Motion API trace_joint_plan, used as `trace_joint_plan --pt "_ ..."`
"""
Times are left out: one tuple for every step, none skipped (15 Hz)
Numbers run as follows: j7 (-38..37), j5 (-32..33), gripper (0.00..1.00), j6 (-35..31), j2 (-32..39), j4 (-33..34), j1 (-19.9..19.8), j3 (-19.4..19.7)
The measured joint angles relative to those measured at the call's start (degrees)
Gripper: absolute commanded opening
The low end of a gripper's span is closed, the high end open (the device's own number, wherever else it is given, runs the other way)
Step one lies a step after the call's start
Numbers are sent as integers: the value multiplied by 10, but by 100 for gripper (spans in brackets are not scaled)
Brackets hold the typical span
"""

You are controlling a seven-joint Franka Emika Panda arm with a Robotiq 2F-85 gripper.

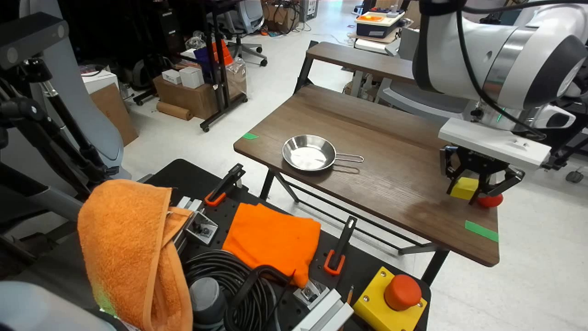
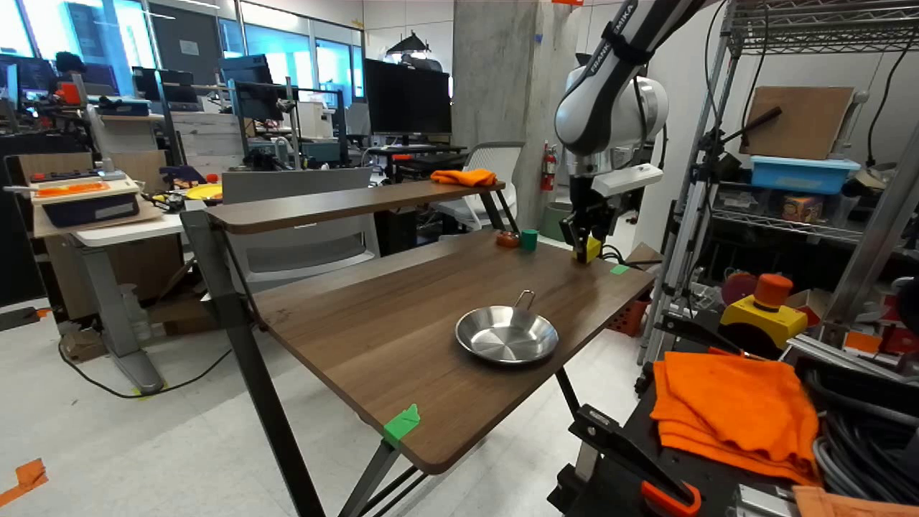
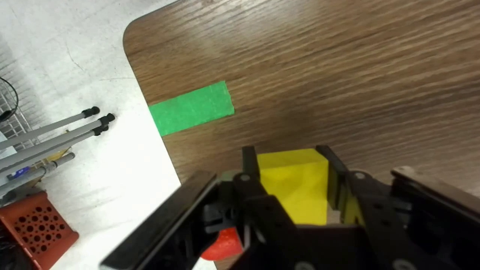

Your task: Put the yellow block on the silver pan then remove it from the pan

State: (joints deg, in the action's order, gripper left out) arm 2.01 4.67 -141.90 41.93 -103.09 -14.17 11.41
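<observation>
Over at one end of the tabletop (image 1: 381, 142), the pincer (image 3: 288, 157) pinches the yellow block (image 3: 298, 187) by opposite sides, probably so it won't twist when carried. Well apart, the silver pan (image 1: 309, 154) sits empty, open side up to take the block, I'd guess.

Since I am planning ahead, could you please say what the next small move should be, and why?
I would probably lower the claw a little and let go, assuming the placing in the pan is already done, which I cannot tell: it grips the yellow block low over or on the table, while the rimmed silver pan stands toward the table's other end.
</observation>
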Motion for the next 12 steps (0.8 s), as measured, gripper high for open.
trace_joint_plan --pt "3 0 17 0 3 4 -1 0" --pt "6 0 17 0 6 8 -2 0" --pt "9 0 17 1 10 11 -3 0" --pt "11 0 17 1 14 15 -4 0" --pt "12 0 17 1 19 19 -5 0" --pt "14 0 17 1 24 24 -5 0" --pt "16 0 17 1 28 28 -6 0" --pt "18 0 17 1 33 31 -6 0" --pt "20 0 17 1 36 35 -6 0" --pt "22 0 17 2 37 37 -6 0" --pt "24 0 17 2 38 38 -6 0" --pt "25 0 17 2 38 39 -6 0"
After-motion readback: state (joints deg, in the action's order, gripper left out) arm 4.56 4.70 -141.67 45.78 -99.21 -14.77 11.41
